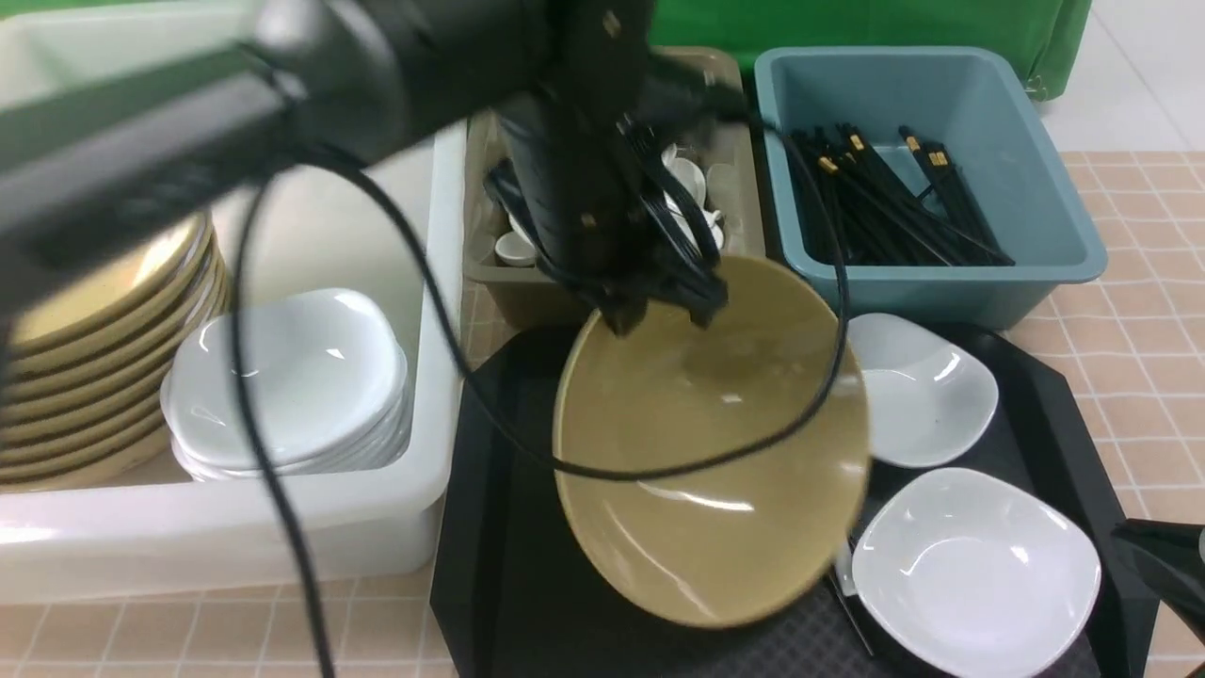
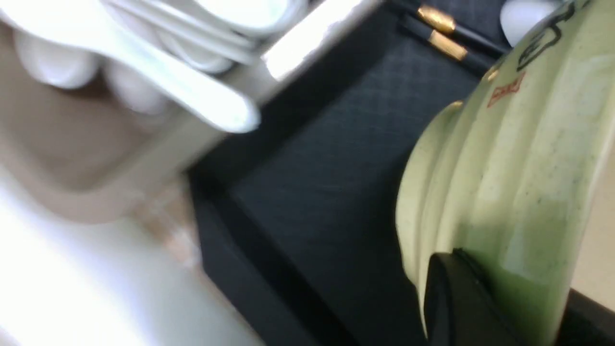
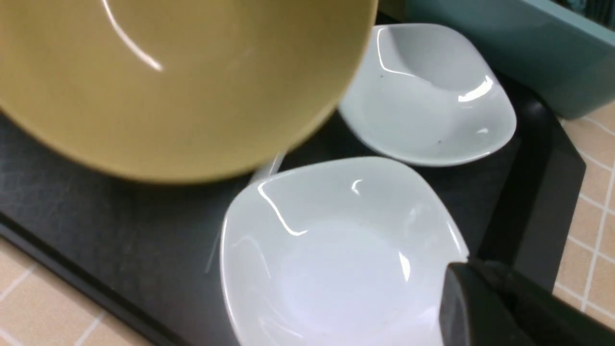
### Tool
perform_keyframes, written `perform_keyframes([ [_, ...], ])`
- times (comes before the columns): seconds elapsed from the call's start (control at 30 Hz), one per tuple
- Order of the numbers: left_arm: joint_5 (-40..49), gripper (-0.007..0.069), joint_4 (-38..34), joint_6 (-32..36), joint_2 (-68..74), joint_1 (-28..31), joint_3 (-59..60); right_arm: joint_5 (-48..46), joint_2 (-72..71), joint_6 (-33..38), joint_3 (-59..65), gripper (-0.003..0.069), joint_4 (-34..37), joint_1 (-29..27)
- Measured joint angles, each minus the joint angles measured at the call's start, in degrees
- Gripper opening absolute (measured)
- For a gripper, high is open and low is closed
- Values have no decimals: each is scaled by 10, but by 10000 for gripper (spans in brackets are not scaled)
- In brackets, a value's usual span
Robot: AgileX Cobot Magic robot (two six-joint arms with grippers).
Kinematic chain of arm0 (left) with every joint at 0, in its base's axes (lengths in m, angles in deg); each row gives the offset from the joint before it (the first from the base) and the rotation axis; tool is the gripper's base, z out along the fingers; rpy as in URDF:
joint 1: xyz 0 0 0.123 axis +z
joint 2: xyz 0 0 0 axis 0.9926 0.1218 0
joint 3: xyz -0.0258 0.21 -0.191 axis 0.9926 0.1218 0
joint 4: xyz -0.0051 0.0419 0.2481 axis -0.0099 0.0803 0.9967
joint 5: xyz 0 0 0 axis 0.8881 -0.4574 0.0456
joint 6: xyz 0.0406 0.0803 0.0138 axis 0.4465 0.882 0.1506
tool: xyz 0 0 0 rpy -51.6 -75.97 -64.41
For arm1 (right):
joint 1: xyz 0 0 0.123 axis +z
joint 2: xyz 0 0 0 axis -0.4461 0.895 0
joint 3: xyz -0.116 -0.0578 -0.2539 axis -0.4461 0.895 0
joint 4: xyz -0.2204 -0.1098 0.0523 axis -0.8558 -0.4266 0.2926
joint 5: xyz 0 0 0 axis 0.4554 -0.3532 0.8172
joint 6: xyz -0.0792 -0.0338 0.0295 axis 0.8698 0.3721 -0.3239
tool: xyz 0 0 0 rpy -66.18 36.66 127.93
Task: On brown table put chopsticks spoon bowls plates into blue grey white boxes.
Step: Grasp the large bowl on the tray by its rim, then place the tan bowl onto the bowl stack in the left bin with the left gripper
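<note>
A brown table (image 1: 1139,311) tiled in peach squares is seen beneath a black tray (image 1: 508,527). At the near right corner of the tray the right gripper (image 1: 1160,554) is held low, its jaws drawn together. Just to the left of that gripper a white plate (image 1: 974,570) is laid on the tray, and a second plate (image 1: 918,391) is set beyond it. A tan bowl (image 1: 706,452) is raised over the tray, tilted so that its hollow is turned toward the camera. Its far rim is pinched by the left gripper (image 1: 664,306), whose jaws are clamped on it. Loose chopsticks (image 2: 447,45) are lying on the tray close by the bowl. To the left of the left gripper a white box (image 1: 235,537) is filled with stacked bowls (image 1: 104,358) and stacked plates (image 1: 292,377). Beyond that gripper a grey box (image 1: 527,292) is loaded with spoons (image 1: 692,179), and to its right a blue box (image 1: 1036,188) is loaded with black chopsticks (image 1: 894,198)
</note>
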Motion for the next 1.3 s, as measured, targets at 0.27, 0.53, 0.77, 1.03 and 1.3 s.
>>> perform_keyframes([
  [0.27,-16,9,-121,47,-107,103,1,0,0,0,0,48,0,0],
  [0.53,-33,9,-108,60,-243,315,33,0,0,0,0,48,0,0],
  [0.77,-122,9,-167,61,-286,636,152,4,0,-1,0,48,0,0],
  [1.03,-205,18,-273,109,-247,712,256,8,0,-26,0,48,0,0],
  [1.3,-221,332,-295,127,-252,712,279,8,0,-28,0,48,0,0],
])
